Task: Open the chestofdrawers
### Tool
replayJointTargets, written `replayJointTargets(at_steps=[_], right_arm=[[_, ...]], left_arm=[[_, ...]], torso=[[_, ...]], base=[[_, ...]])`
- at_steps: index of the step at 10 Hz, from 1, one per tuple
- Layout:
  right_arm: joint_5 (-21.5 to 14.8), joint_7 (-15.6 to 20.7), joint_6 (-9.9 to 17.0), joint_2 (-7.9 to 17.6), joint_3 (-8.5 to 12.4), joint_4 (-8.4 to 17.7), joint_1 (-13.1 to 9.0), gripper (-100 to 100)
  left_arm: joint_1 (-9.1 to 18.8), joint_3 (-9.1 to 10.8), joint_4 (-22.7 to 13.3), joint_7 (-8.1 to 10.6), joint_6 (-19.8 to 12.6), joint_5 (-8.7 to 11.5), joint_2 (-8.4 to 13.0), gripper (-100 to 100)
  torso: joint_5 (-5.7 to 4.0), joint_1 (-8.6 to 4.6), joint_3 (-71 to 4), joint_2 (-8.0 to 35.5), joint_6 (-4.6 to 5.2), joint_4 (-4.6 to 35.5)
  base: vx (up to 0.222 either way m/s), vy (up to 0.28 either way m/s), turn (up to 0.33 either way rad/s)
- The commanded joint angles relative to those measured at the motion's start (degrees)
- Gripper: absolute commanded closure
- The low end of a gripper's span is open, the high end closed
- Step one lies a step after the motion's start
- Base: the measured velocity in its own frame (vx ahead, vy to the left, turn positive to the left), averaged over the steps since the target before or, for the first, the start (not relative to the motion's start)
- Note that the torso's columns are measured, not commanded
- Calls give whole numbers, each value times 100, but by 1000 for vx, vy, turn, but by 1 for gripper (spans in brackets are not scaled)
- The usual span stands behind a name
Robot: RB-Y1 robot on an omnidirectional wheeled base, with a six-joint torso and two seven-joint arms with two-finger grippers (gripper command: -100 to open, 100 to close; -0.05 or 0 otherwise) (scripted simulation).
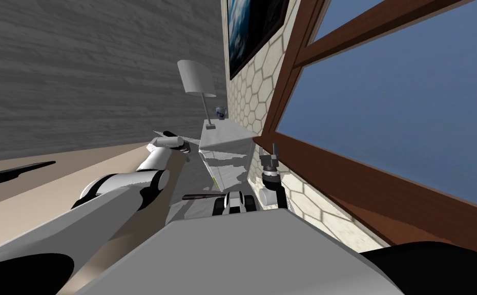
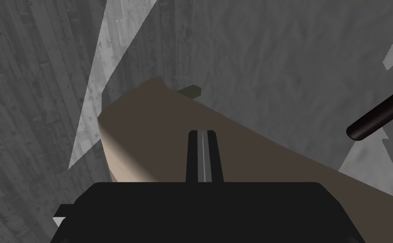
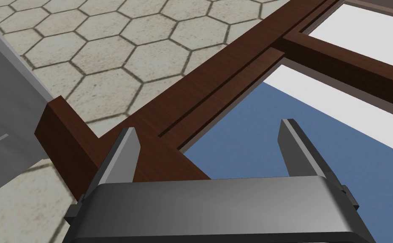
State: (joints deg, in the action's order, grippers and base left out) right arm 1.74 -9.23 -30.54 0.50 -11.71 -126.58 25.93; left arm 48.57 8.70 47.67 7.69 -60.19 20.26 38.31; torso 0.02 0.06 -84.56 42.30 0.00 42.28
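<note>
The chest of drawers is a pale grey block against the hexagon-tiled wall, under the window's corner. A slim dark bar, like a handle, lies low at its front and also crosses the edge of the left wrist view. My left gripper hovers just left of the chest's top front corner, apart from it. Its fingers are shut together on nothing and face the floor and grey plank wall. My right gripper stands open beside the chest at the brown window frame, fingers empty. A grey chest edge lies beside it.
A white lamp and a small mug stand on the chest's top. The brown window frame runs close along my right side. A beige piece of furniture lies to the left, with a dark flat object at its edge.
</note>
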Motion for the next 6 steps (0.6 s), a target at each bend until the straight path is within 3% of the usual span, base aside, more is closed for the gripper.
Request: replayJointTargets(at_steps=[1, 2, 4, 5, 6], right_arm=[[0, 0, 0, 0, 0, 0, 0, 0], [0, 0, 0, 0, 0, 0, 0, 0], [0, 0, 0, 0, 0, 0, 0, 0], [0, 0, 0, 0, 0, 0, 0, 0], [0, 0, 0, 0, 0, 0, 0, 0]], left_arm=[[-254, -145, 469, 310, -166, 88, 99, 100], [-254, -145, 510, 310, -166, 88, 99, 100], [-639, -335, 961, 701, -400, 202, 226, 100], [-639, -335, 1149, 717, -400, 202, 226, 100], [-831, -429, 1344, 920, -517, 259, 290, 100]], torso=[[-1, -6, 1, 2, -1, 2], [-2, -6, 2, 3, 1, 1], [-1, -4, 0, 0, 1, 0], [1, 4, 0, 1, 0, 1], [-1, -5, -2, -3, -2, 1]], base=[[-24, 80, -70], [-17, 66, -44], [-28, 96, -112], [-20, 92, -39], [-16, 89, -74]])
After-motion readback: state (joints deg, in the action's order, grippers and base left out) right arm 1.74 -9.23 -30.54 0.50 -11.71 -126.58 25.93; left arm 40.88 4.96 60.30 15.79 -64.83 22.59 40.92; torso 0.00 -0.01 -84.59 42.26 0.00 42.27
